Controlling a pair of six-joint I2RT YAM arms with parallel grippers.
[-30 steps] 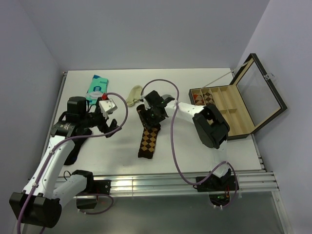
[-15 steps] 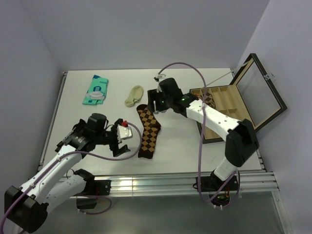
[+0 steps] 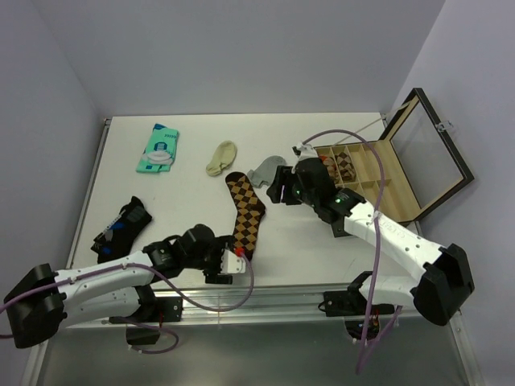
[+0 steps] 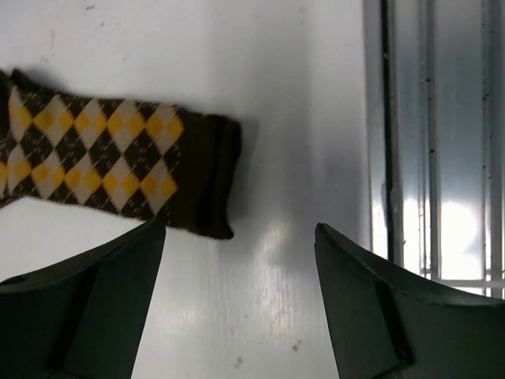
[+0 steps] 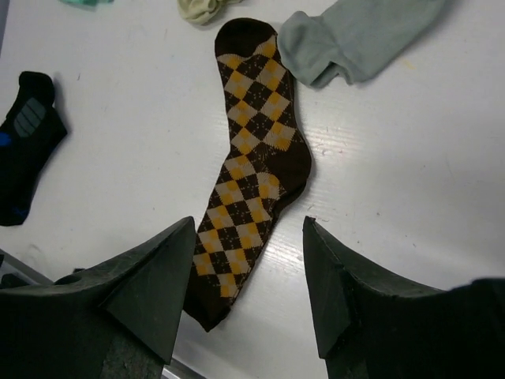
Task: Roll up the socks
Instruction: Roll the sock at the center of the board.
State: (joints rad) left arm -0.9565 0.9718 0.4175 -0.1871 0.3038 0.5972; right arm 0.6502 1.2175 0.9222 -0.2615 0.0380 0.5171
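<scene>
Black left tool [image 4: 241, 233]: jaws wide, nothing held | long dark-brown argyle fabric sock [image 4: 118, 158]: laid flat on white surface [image 3: 185, 201], cuff end just ahead of that tool's left finger | step: cuff to be pinched squarely, both layers caught, then rolled toeward | black right tool [image 5: 248, 225]: wide, empty, held above sock's middle

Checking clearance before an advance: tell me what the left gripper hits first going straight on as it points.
Probably the bare table beside the cuff of the argyle sock: the left gripper, jaws open, frames that spot. The cuff lies just off that line and might be brushed first; depth is unclear.
</scene>
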